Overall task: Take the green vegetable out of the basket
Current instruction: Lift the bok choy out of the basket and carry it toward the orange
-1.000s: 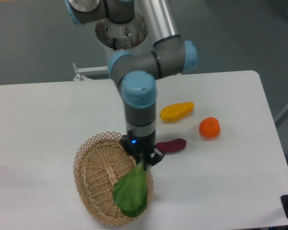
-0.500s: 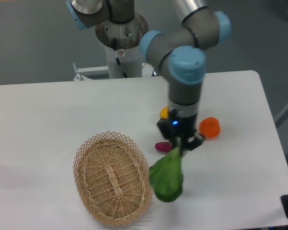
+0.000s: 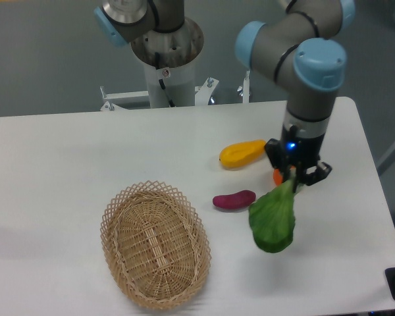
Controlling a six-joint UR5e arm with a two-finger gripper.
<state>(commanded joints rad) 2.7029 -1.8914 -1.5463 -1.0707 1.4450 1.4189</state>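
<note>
The green vegetable (image 3: 272, 220) hangs leaf-down in the air over the right part of the table, its stalk end clamped between my fingers. My gripper (image 3: 295, 179) is shut on that stalk, well to the right of the basket. The basket (image 3: 154, 245), an oval tan wicker one, lies at the front left of the table with nothing in it.
A purple sweet-potato shape (image 3: 234, 199) lies between basket and vegetable. A yellow mango-like fruit (image 3: 242, 153) sits behind it. An orange fruit (image 3: 278, 176) is mostly hidden behind my gripper. The table's right edge (image 3: 375, 197) is close by.
My gripper has carried the green vegetable out of the basket and rightward across the table, past the purple piece. The basket stays where it was.
</note>
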